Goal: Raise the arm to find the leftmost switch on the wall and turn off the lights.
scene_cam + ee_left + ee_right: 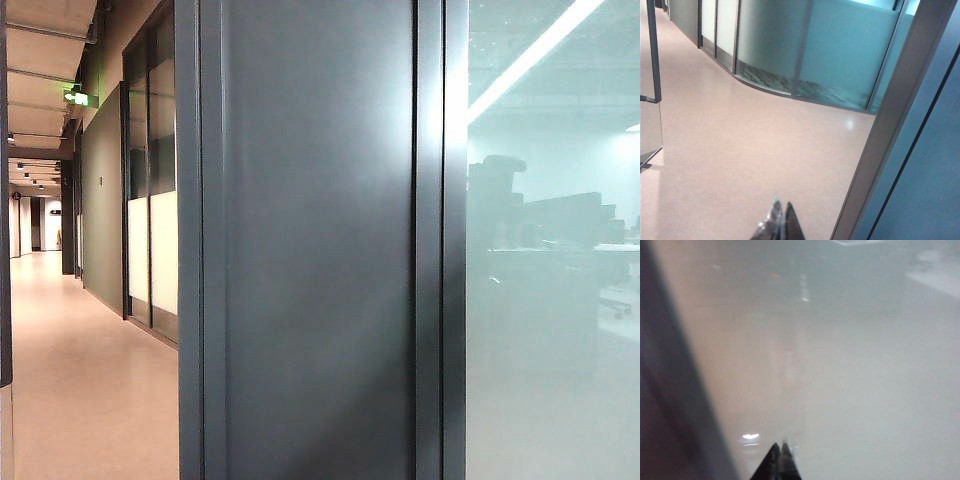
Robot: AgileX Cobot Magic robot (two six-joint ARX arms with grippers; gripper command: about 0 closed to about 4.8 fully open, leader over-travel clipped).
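Observation:
The switch is out of view in every frame. A dark grey wall panel (320, 240) fills the middle of the exterior view, with frosted glass (550, 300) to its right. A lit ceiling light strip (530, 55) shows through that glass. No arm shows in the exterior view. My left gripper (782, 204) is shut and holds nothing, its tips pointing over the pinkish floor (740, 150) beside a grey door frame (890, 125). My right gripper (779, 445) is shut too, empty, close in front of blurred frosted glass (850, 365).
A long corridor (60, 330) runs away on the left of the exterior view, lined with dark panels and glass doors (150, 200). A green exit sign (76, 97) hangs near the ceiling. A curved glass partition (805, 55) edges the floor in the left wrist view.

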